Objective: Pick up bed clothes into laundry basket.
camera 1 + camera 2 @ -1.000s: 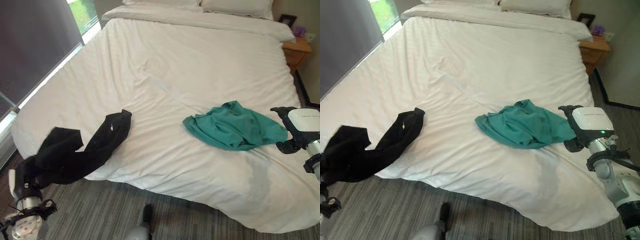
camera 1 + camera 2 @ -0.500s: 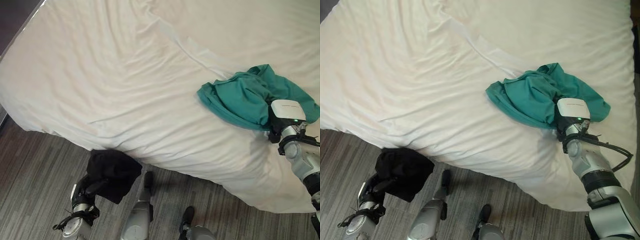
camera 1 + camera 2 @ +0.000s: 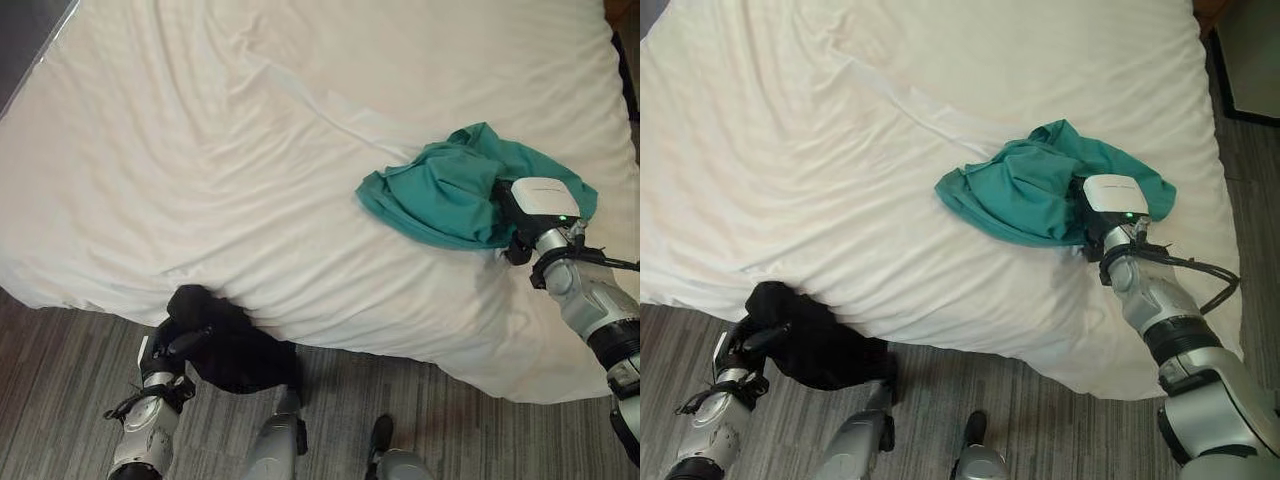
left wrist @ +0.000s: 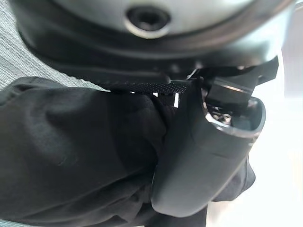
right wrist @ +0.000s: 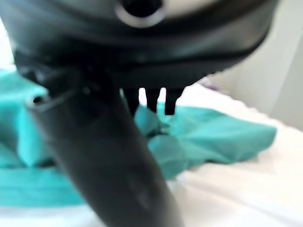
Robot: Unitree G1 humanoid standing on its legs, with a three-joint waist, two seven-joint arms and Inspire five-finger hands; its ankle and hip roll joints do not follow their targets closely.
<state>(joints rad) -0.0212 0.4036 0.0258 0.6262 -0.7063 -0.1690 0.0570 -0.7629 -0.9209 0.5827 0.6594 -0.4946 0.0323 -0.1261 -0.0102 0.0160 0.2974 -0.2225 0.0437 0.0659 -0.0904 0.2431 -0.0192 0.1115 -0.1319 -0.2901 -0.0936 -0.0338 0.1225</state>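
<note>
**Inspector:** What is held, and where are the clothes found?

**Assessor:** A black garment (image 3: 225, 345) is seen bunched at the bed's near edge, at about 7 o'clock in the head views, hanging over the grey floor (image 3: 60, 380). The left hand (image 3: 172, 345) is seen at it; in the left wrist view the thumb (image 4: 203, 156) is pressed across the dark cloth, so the garment is judged to be gripped. A green garment (image 3: 455, 190) is found crumpled on the white bed (image 3: 200, 150), at about 3 o'clock.

**Inspector:** And the right hand?

**Assessor:** The right hand (image 3: 528, 215) is placed at the green garment's 4 o'clock edge. The fingers are open, not closed. A laundry basket is not located in these views.

**Inspector:** How are the items expected to handle?

**Assessor:** Both are judged soft, light and limp. No stiffness or fragility is expected, but trailing ends are likely to drag or snag on the bedcover. The green garment is best taken at its raised central folds, where several layers can be gathered at once; a grip on a single flat hem is considered liable to slip. The black garment is best kept bunched, so loose ends are not dropped.
</note>
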